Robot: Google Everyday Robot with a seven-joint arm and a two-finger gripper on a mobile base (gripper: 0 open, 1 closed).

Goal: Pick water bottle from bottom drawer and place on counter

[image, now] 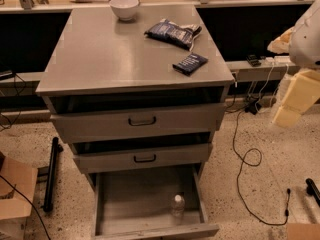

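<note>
The water bottle (178, 207), clear with a white cap, stands upright at the front right of the bottom drawer (130, 204), which is pulled fully open. The counter (110, 54) is the grey metal top of the cabinet. My arm's white and cream segments (302, 69) hang at the right edge, well away from the drawer. A black part at the lower right edge is a loose object lying on the floor, right of the drawer and apart from the bottle.
A white bowl (124, 7), a dark blue snack bag (172, 33) and a small dark packet (190, 63) lie on the counter. Two upper drawers (140, 120) are slightly open. A black cable (245, 154) loops on the floor at right; a cardboard box (15, 189) sits at left.
</note>
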